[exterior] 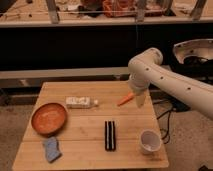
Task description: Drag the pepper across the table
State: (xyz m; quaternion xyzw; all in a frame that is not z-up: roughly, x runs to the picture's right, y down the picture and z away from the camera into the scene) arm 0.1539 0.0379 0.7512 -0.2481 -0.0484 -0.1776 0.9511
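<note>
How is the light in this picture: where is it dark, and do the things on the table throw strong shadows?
Camera view: the table is evenly lit, and no strong shadow shows beside the pepper or the bowl. Same view: the band behind the table is nearly black. Same view: the claw, just right of the pepper near the far right edge, looks pale against the wood.

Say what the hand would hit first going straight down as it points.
Probably the table just beside the pepper; the hand points down there, but depth is unclear, so maybe the pepper.
</note>
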